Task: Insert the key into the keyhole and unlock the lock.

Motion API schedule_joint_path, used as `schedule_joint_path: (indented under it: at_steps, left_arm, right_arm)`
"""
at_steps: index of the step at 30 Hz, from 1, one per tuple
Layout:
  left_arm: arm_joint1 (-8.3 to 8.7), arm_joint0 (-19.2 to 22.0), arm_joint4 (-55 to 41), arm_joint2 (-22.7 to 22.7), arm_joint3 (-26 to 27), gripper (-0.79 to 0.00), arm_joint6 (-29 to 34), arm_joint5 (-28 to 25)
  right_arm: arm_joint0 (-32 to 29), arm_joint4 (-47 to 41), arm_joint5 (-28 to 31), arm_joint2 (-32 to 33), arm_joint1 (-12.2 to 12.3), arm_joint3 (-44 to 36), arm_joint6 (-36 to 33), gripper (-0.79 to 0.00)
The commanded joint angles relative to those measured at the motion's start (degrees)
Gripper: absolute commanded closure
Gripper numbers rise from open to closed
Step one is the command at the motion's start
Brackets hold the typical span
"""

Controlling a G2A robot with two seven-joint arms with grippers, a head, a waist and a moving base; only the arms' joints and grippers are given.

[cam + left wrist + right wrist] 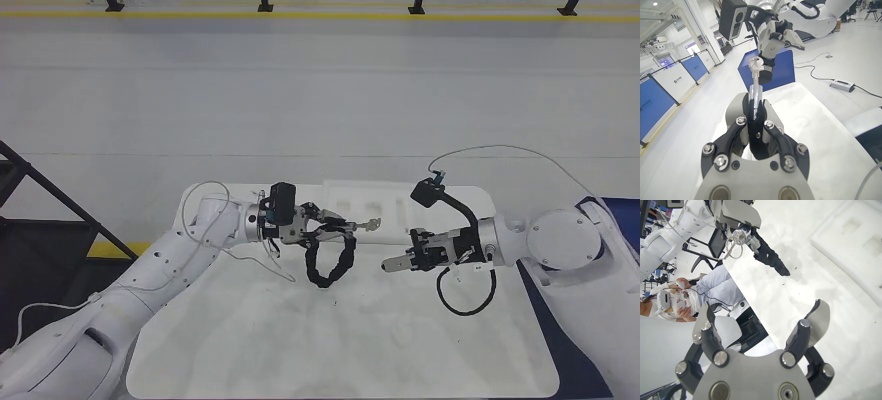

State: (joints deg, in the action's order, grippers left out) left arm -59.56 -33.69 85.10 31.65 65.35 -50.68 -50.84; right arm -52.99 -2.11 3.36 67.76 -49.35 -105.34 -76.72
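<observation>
My left gripper (322, 222) (753, 102) is shut on the chrome cylinder of the lock (755, 94), held above the white table. The lock's black cable (330, 262) (772, 256) hangs in a loop below it. A silver key (756, 66) (372, 224) sticks out of the cylinder's end, pointing toward the other arm, with a wire ring (734, 250) dangling from it. My right gripper (388, 266) (762, 311) (781, 58) hangs open a short way from the key head, nothing between its fingers and not touching the key.
A white foam tray (370, 200) (848, 237) with rectangular pockets lies at the table's far side behind both grippers. The white table top (350, 340) stretches toward the near edge. A blue panel (768, 75) stands beyond the table.
</observation>
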Motion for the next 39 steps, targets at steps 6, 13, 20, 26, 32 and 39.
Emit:
schedule_joint_path:
  at_steps: [6, 13, 20, 26, 32, 39]
  left_arm:
    - [1.44, -2.3, 0.2, 3.5, 4.0, 0.0, 4.4, -0.8]
    - [1.79, -3.9, -1.7, 5.2, 6.1, 0.0, 9.3, -3.1]
    - [1.3, -4.8, -4.1, 5.9, 5.7, 0.0, 12.3, -4.0]
    - [0.58, -5.1, -5.4, 5.9, 4.6, 0.0, 13.5, -4.4]
    - [-0.15, -5.1, -5.7, 6.0, 3.4, 0.0, 13.8, -4.4]
    - [-0.79, -5.0, -5.2, 6.2, 2.8, 0.0, 13.4, -4.8]
  right_arm:
    - [-0.2, 0.9, 0.4, 0.0, 0.0, -0.5, 1.4, -0.785]
    - [0.7, 13.4, 14.6, -0.8, 0.4, -5.6, 3.8, -0.785]
    - [-1.4, 26.3, 26.9, -0.7, 0.8, -10.0, 10.8, -0.785]
    - [-5.7, 35.4, 29.2, 0.0, 1.0, -14.5, 18.7, -0.785]
    - [-7.4, 40.0, 30.0, -1.6, 0.9, -16.0, 22.8, -0.785]
    - [-4.5, 42.3, 28.5, -6.1, 0.0, -15.0, 21.7, -0.785]
